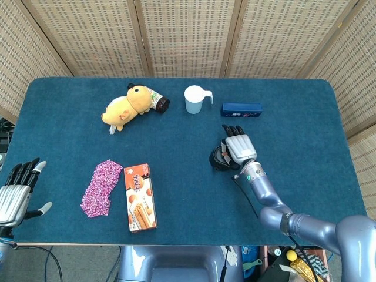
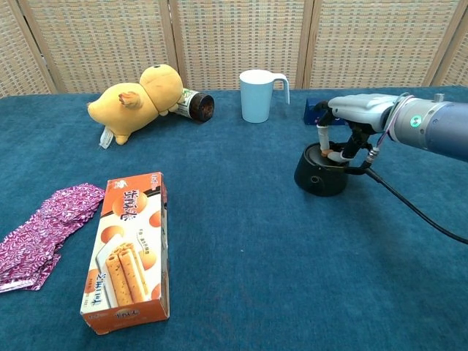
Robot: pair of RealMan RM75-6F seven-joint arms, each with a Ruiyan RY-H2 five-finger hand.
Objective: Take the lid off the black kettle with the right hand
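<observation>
The black kettle [image 1: 218, 159] [image 2: 319, 175] stands right of the table's middle, with its lid [image 2: 327, 153] on top of it. My right hand [image 1: 239, 147] [image 2: 351, 121] hovers over the kettle, palm down. Its thumb and a finger [image 2: 322, 137] reach down and pinch the lid's small knob. The lid sits on the kettle. My left hand [image 1: 16, 192] is at the table's near left corner, fingers apart and holding nothing; it shows only in the head view.
A white mug [image 1: 194, 98] [image 2: 257, 95] and a blue box [image 1: 241, 110] lie behind the kettle. A yellow plush toy [image 1: 124, 107] against a dark jar [image 1: 158, 101] lies at the far left. A biscuit box [image 1: 141, 197] and a purple wrapper [image 1: 100, 187] lie near the front left.
</observation>
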